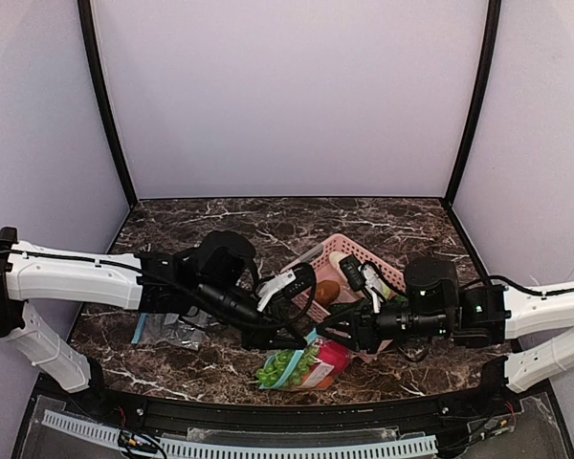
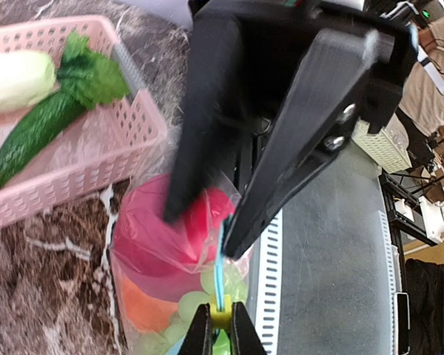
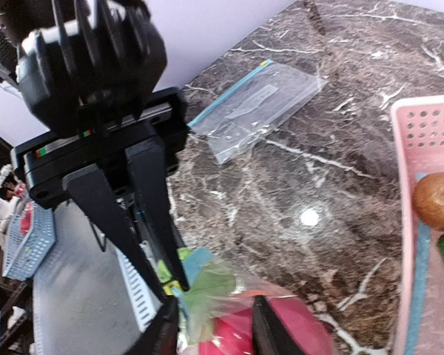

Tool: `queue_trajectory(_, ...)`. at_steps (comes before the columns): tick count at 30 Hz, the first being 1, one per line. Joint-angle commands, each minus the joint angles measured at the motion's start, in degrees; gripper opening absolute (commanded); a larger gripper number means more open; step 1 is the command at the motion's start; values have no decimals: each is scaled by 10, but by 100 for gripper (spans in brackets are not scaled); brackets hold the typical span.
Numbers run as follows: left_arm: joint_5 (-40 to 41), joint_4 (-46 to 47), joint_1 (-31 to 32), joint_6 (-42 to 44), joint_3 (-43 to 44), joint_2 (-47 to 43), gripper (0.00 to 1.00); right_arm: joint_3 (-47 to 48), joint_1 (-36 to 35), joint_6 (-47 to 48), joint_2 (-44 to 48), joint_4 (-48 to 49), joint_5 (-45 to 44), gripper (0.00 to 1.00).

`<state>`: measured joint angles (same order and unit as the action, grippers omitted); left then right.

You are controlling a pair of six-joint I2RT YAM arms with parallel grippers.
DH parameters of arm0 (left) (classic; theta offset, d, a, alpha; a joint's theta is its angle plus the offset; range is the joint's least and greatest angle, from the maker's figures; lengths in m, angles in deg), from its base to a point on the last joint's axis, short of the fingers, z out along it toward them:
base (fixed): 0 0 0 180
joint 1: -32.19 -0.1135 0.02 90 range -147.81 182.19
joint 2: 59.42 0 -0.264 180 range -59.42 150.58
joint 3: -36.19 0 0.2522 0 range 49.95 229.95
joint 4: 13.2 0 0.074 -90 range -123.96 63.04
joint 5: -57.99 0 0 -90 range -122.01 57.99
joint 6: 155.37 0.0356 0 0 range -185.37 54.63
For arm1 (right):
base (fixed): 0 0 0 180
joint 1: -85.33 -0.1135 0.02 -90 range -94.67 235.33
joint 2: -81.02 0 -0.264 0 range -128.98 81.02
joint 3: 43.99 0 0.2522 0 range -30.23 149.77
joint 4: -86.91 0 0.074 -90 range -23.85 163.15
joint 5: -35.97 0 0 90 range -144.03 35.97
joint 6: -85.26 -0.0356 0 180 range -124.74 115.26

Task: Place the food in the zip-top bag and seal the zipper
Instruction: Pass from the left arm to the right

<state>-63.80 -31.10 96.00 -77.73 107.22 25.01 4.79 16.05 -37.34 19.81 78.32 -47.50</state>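
Left fingers [image 2: 200, 334] pinched shut on zipper [image 2: 220, 270] | right fingers [image 3: 163, 334] slightly parted astride zip-top bag [image 2: 152, 240]

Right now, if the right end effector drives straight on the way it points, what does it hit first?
Likely the zip-top bag sitting between its fingers; just behind, the left end effector pinching the zipper. Depth unclear.

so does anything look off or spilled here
Nothing spilled or damaged. The filled zip-top bag lies close to the near edge of the table, bulging with food, its zipper pinched in the left gripper. A spare bag lies flat and empty.
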Motion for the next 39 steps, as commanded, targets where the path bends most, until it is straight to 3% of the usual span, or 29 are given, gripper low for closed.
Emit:
queue_trajectory(1, 34, -82, 2, -82, 23, -16, 1, 21, 12, -2, 5, -26, -61, 49)
queue_trajectory(3, 52, -83, 2, -128, 23, -23, 1, 29, 7, -2, 11, -39, -76, 66)
queue_trajectory(5, 69, -85, 2, -174, 21, -31, 1, 37, -1, -2, 16, -50, -101, 77)
queue_trajectory(12, 139, -67, 2, -326, -9, -66, 1, 99, -76, -48, -31, -160, -241, 90)
queue_trajectory(16, 157, -41, 2, -364, -26, -69, 1, 135, -118, -108, -89, -182, -286, 98)
queue_trajectory(26, 177, 11, 2, -396, -67, -69, 1, 230, -157, -266, -234, -277, -339, 99)
queue_trajectory(39, 186, 52, 2, -406, -89, -79, 1, 266, -164, -302, -293, -301, -339, 99)
